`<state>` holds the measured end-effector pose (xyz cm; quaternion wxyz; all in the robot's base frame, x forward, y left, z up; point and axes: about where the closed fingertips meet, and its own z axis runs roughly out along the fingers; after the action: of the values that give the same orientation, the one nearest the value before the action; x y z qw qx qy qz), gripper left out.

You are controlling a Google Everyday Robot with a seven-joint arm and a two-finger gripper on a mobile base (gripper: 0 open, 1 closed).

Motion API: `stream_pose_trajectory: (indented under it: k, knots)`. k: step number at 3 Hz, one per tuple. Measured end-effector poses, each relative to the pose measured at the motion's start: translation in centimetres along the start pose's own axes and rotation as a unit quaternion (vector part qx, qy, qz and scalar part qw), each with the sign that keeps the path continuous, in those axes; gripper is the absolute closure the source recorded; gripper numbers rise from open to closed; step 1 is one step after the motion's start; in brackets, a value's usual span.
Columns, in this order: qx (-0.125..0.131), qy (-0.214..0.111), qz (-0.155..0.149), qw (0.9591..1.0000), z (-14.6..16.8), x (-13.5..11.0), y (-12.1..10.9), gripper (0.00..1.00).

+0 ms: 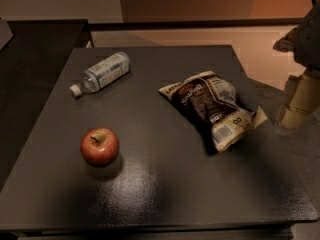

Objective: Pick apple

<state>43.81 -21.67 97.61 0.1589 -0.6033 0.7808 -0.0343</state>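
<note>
1. The apple (100,146) sits on the front left part of the dark desk (165,194), upright, with its stem end facing up.
2. It is small and round, with a mostly deep red skin. A yellowish patch spreads around the hollow at the top, where a short brown stem stands.
3. A soft highlight shows on its upper side, and its shadow falls on the desk to the lower right of it.
4. The apple stands alone, touching nothing but the desk, and it is clearly smaller than the chip bag (212,109).
5. The chip bag lies flat and crumpled to the right of the desk's middle. It is dark brown with pale lettering, and a barcode shows at its near end.
6. A clear water bottle (101,73) lies on its side at the back left, well apart from the apple, with its white cap pointing to the left.
7. The hand (295,109) is at the right edge of the view, out beyond the desk's right side and near the bag's right corner.
8. The chip bag lies between the hand and the apple, and the two are well apart.
9. The hand is spread wide open.
</note>
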Motion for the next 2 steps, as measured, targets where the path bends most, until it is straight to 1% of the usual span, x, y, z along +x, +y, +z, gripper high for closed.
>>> stream_pose_trajectory:
  k: [1, 2]
  knots:
    - [0.000, 0.000, 0.000, 1.0000, 0.00, 0.00, 0.00, 0.00]
    - [0.003, -0.005, -0.008, 1.0000, -0.16, -0.68, -0.02, 0.00]
